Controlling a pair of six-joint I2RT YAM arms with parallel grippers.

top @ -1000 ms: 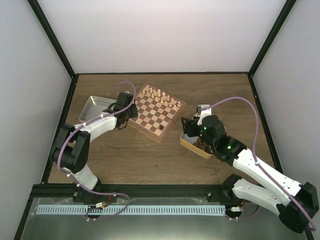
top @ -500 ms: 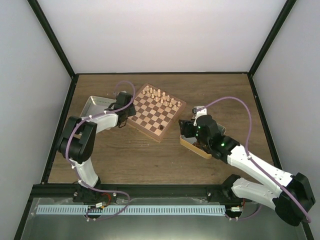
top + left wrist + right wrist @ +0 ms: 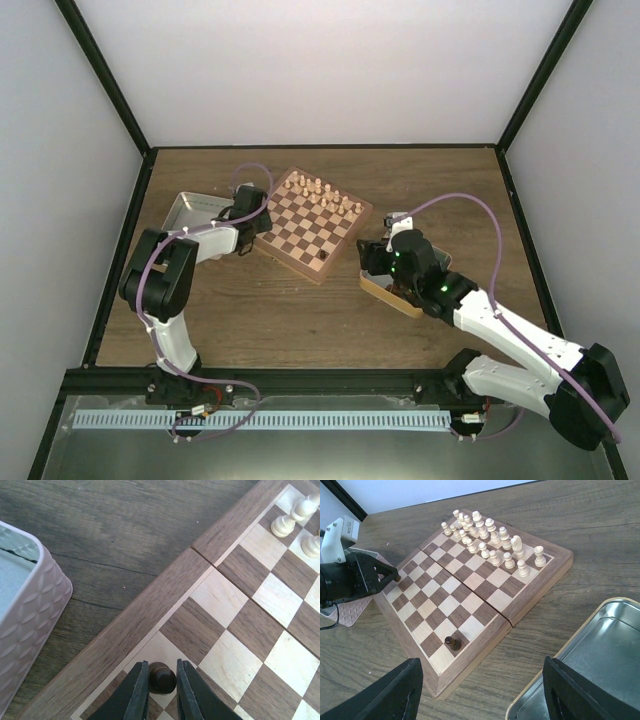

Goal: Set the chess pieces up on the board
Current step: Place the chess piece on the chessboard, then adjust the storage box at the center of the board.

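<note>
Your left gripper [image 3: 162, 680] is opening around a dark chess piece [image 3: 161, 675] on a light edge square of the board [image 3: 150, 600], so placement looks under way. Next, lift the gripper clear. Your right gripper [image 3: 480, 690] hangs wide open and empty beside the board, over the tin [image 3: 600, 650].

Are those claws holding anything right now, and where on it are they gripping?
The left gripper is opening around the round head of a dark piece that stands on the board. The right gripper is open and holds nothing.
</note>
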